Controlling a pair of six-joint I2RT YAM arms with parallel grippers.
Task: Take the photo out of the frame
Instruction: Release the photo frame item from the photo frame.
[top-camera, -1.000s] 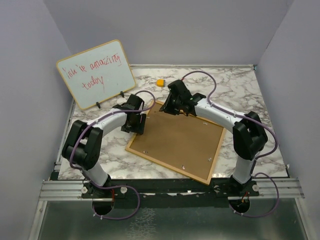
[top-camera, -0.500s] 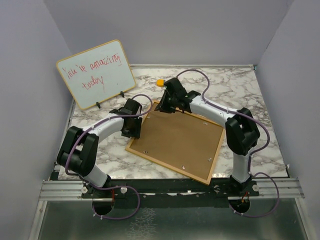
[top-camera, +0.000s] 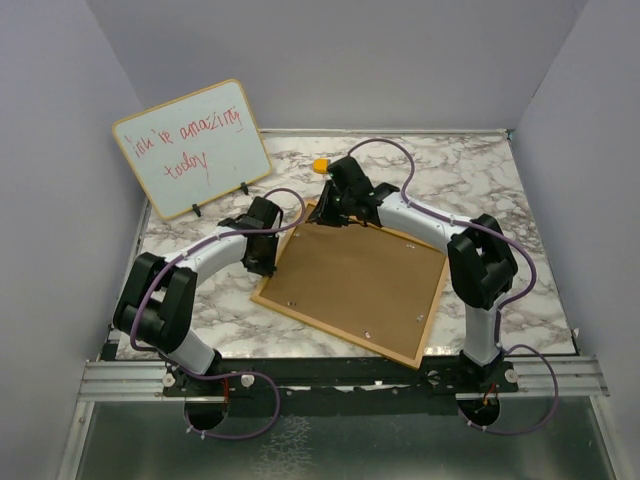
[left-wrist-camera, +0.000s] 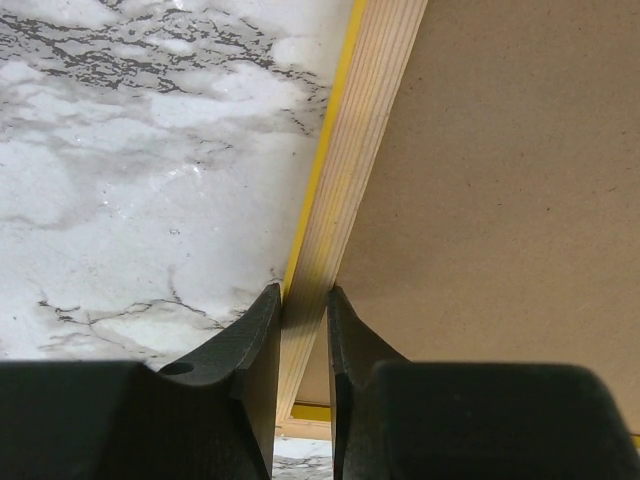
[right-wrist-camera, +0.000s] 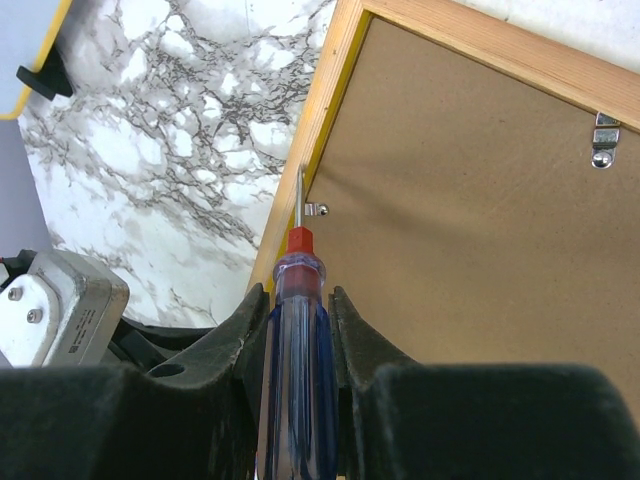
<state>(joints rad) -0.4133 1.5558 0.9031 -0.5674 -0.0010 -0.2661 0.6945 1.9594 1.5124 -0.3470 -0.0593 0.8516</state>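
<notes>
Since a second ago the left arm has folded its elbow back towards its base, and the left end effector (left-wrist-camera: 300, 298) has narrowed from wide open to a pinch. Its two fingers now press on either side of the pale wooden rail of the frame (top-camera: 350, 285), along the left edge. The right arm has shifted its elbow to the left and nudged its tip a little further out over the far corner. The frame itself has not moved.

The frame lies flat on the marble worktop (top-camera: 480, 190), brown back facing up, with a thin yellow strip showing along its outer edge. It sits askew: the long axis runs left to right, the right end swung nearer the arm bases, and one corner points away towards the back wall.

The right end effector (right-wrist-camera: 298, 295) is closed on a screwdriver (right-wrist-camera: 295, 340) with a blue handle and red collar. The metal tip sits at a small clip (right-wrist-camera: 318, 210) by the frame's inner edge.

There is one frame, one screwdriver, one whiteboard (top-camera: 190, 148) with red writing propped at the back left, and one small yellow object (top-camera: 320, 165) beyond the far corner. Two metal fittings show in the right wrist view.
</notes>
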